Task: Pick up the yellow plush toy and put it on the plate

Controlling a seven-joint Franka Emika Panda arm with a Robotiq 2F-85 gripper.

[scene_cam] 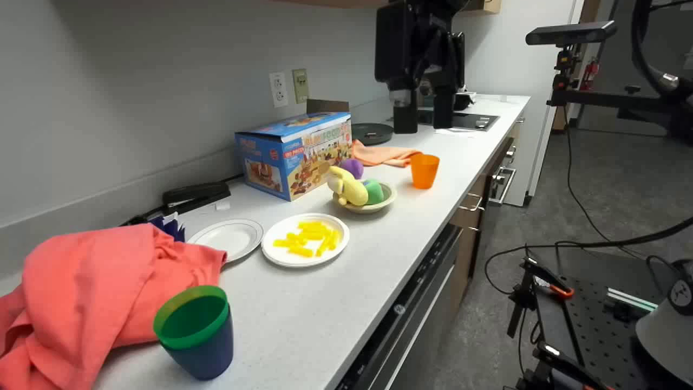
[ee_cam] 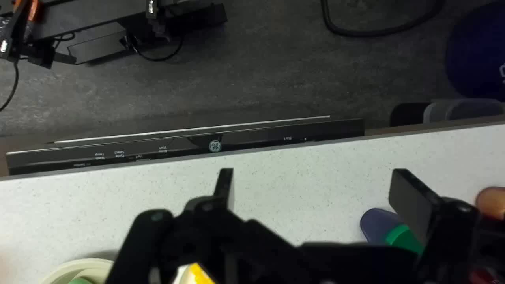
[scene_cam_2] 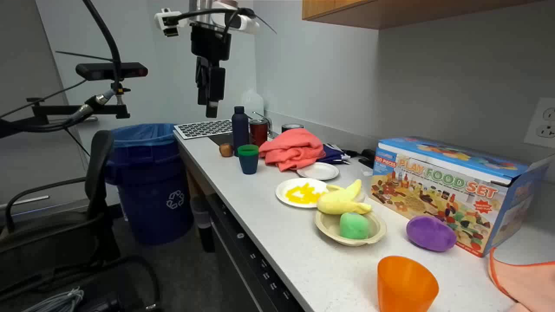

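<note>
The yellow plush toy (scene_cam: 352,190) leans on the rim of a pale bowl with a green lump; it also shows in the exterior view (scene_cam_2: 340,203). The plate (scene_cam: 238,234), plain white and flat, lies on the counter near the wall, partly behind a coral cloth; it also shows in the exterior view (scene_cam_2: 320,170). My gripper (scene_cam: 425,116) is open and empty, high above the counter, in both exterior views (scene_cam_2: 211,110). In the wrist view the open fingers (ee_cam: 311,189) have only counter between their tips. There, the toy and the plate are hidden or out of view.
A white plate with yellow pieces (scene_cam: 276,254) lies between the plain plate and the pale bowl (scene_cam_2: 377,236). An orange cup (scene_cam_2: 405,286), purple lump (scene_cam_2: 431,234), food-set box (scene_cam: 319,168), coral cloth (scene_cam: 103,276) and stacked cups (scene_cam: 200,341) surround them. The counter's front edge (ee_cam: 276,148) drops to the floor.
</note>
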